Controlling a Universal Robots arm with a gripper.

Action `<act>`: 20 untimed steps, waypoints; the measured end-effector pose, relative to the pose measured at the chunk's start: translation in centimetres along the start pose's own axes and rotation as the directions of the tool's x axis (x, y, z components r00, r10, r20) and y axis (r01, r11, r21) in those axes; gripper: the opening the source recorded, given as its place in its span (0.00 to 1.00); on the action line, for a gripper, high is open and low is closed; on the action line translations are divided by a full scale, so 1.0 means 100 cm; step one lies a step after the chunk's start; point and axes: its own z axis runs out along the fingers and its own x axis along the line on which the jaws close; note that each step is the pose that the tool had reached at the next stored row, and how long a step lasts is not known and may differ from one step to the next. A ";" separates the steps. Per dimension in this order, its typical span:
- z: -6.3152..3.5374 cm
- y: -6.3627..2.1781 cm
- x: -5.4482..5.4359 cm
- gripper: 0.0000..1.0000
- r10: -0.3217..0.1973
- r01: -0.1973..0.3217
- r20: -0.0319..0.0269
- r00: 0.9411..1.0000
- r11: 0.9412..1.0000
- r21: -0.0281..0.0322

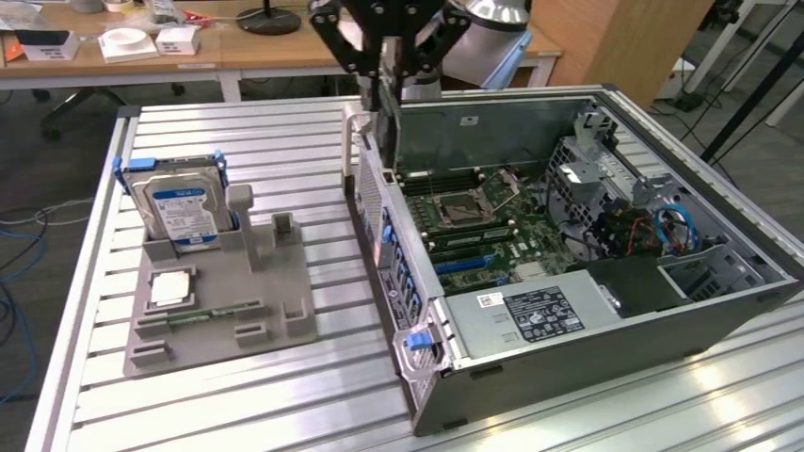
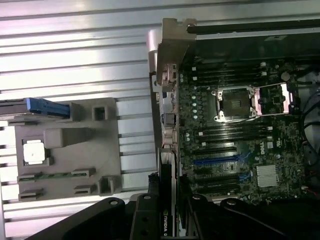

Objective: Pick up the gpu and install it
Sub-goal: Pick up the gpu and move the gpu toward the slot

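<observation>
One slatted table (image 1: 251, 141), wooden desk (image 1: 251, 52) beyond

Your exterior view, high, angled down, wide, your wrist view, close overhead, both sharing motherboard (image 1: 484, 226) and parts holder (image 1: 270, 282).

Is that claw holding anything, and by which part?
Yes: the gripper pinches the gpu by its upper edge; the card hangs edge-down above the open computer case.
</observation>
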 end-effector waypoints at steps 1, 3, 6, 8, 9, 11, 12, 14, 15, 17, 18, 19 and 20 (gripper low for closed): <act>0.0001 0.0005 -0.004 0.26 0.000 0.000 0.000 1.000 1.000 -0.001; 0.0004 0.0016 -0.014 0.26 -0.001 0.001 0.000 1.000 1.000 -0.001; 0.0008 0.0031 -0.027 0.26 -0.001 0.001 0.000 1.000 1.000 -0.003; 0.0012 0.0041 -0.036 0.26 -0.002 0.002 -0.001 1.000 1.000 -0.004; 0.0013 0.0047 -0.041 0.26 -0.002 0.002 -0.001 1.000 1.000 -0.004; 0.0015 0.0057 -0.050 0.26 -0.003 0.003 -0.001 1.000 1.000 -0.005; 0.0017 0.0062 -0.054 0.26 -0.003 0.003 -0.001 1.000 1.000 -0.006; 0.0019 0.0073 -0.063 0.26 -0.003 0.003 -0.001 1.000 1.000 -0.008; 0.0021 0.0078 -0.068 0.26 -0.003 0.003 -0.001 1.000 1.000 -0.008; 0.0024 0.0088 -0.077 0.26 -0.004 0.004 -0.002 1.000 1.000 -0.010; 0.0025 0.0094 -0.081 0.26 -0.004 0.004 -0.002 1.000 1.000 -0.010; 0.0027 0.0099 -0.086 0.26 -0.005 0.005 -0.002 1.000 1.000 -0.011; 0.0028 0.0104 -0.090 0.26 -0.005 0.005 -0.002 1.000 1.000 -0.012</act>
